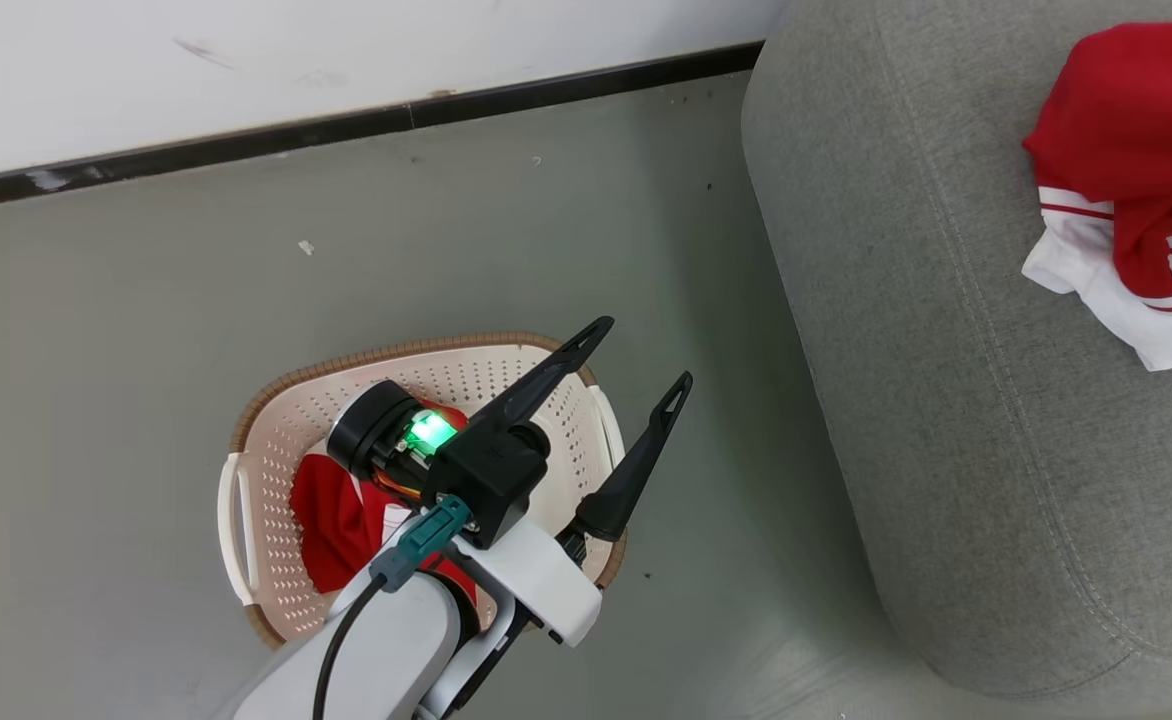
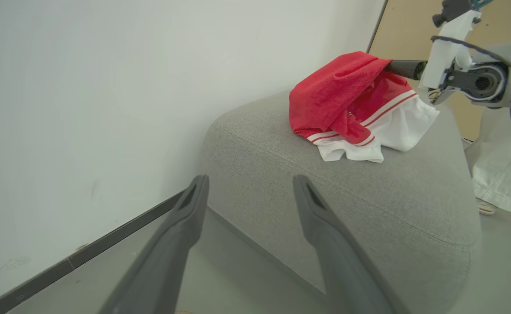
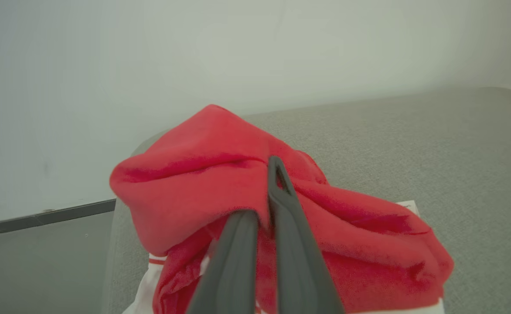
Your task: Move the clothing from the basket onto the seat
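One piece of red and white clothing (image 1: pixel 1126 130) lies on the grey seat (image 1: pixel 946 350). In the right wrist view my right gripper (image 3: pixel 262 192) is shut on a raised red fold of this clothing (image 3: pixel 194 183), whose white hem rests on the seat (image 3: pixel 412 144). The left wrist view shows the same clothing (image 2: pixel 338 91) on the seat (image 2: pixel 390 196), with the right arm's wrist (image 2: pixel 473 80) reaching in from the right. A second red piece (image 1: pixel 331 515) lies in the cream basket (image 1: pixel 276 440) on the floor. My left gripper (image 1: pixel 643 352) hovers open above the basket, holding nothing, and its fingers (image 2: pixel 251 179) point at the seat.
A white wall with a dark skirting strip (image 1: pixel 346 125) runs behind the basket, and grey floor (image 1: pixel 146 300) lies between them. The basket stands a short way left of the seat's rounded end. Pale fabric (image 2: pixel 499 170) and a tan board (image 2: pixel 412 30) stand beyond the seat.
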{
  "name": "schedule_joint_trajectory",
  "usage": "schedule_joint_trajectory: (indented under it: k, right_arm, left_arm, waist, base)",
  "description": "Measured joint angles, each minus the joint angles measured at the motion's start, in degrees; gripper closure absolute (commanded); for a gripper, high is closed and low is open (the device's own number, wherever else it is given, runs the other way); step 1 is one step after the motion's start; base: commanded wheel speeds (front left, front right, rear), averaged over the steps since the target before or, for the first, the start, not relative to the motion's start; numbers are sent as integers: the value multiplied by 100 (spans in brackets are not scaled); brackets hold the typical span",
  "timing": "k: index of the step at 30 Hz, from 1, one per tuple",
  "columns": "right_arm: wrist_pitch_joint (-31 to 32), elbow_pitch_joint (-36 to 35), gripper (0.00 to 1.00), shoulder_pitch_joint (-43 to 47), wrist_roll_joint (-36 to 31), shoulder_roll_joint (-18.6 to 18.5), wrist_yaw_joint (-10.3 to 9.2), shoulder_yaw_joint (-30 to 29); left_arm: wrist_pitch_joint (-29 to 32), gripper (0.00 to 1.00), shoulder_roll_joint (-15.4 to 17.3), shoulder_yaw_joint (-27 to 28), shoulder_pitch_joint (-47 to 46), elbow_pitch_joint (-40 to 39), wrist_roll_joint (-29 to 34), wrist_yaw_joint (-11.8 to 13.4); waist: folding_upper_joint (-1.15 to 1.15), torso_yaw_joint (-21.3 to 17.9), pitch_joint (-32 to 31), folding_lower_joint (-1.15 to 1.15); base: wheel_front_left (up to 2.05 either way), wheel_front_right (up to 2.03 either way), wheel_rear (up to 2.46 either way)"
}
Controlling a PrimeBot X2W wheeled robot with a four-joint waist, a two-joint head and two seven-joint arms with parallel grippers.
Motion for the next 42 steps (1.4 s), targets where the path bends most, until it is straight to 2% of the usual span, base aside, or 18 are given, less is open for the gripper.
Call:
schedule_joint_trajectory:
  k: [5, 11, 12, 13, 14, 15, 24, 32, 42]
  right_arm:
    - [-16, -15, 100, 200, 4, 345, 0, -47]
    - [-24, -393, 100, 269, -74, 522, -1, -222]
    - [-24, -543, 63, 374, -153, 611, 1, -243]
    - [-25, -602, 52, 432, -174, 634, 3, -252]
    - [-25, -627, 17, 483, -214, 645, 2, -265]
    - [-25, -677, 0, 548, -269, 645, 2, -279]
    - [-25, -985, 0, 964, -458, 757, 2, -356]
    - [-25, -1603, 0, 1479, -756, 844, 2, -377]
    - [-35, -2438, 0, 1722, -1001, 1131, 2, -109]
  left_arm:
    - [43, 0, 31, 16, -9, -35, 37, 0]
    - [33, 0, 57, 83, -49, -51, 38, 1]
    - [-14, 0, 83, 119, -51, -46, 38, 1]
    - [-18, 0, 88, 134, -51, -38, 38, 1]
    - [-22, 0, 87, 141, -51, -29, 38, 1]
    - [-49, 0, 87, 142, -51, -12, 37, 1]
    - [-204, 0, 78, 224, -47, 131, -51, 1]
    - [-475, 0, 82, 461, 31, 292, -182, 14]
    - [-866, 0, 158, 987, 390, 532, -349, 247]
  waist:
    - [0, 5, 145, 0]
    - [0, -9, 253, 0]
    - [0, -22, 253, 0]
    - [0, -28, 251, 0]
    - [0, -34, 247, 0]
    - [0, -40, 242, 0]
    - [0, -89, 158, 0]
    - [0, -129, -8, 0]
    - [0, -104, -327, 0]
  base:
    - [0, 0, 0]
    - [0, 0, 0]
    - [0, 0, 0]
    - [0, 0, 0]
    - [0, 0, 0]
    - [0, 0, 0]
    - [0, 0, 0]
    - [0, 0, 0]
    - [0, 0, 0]
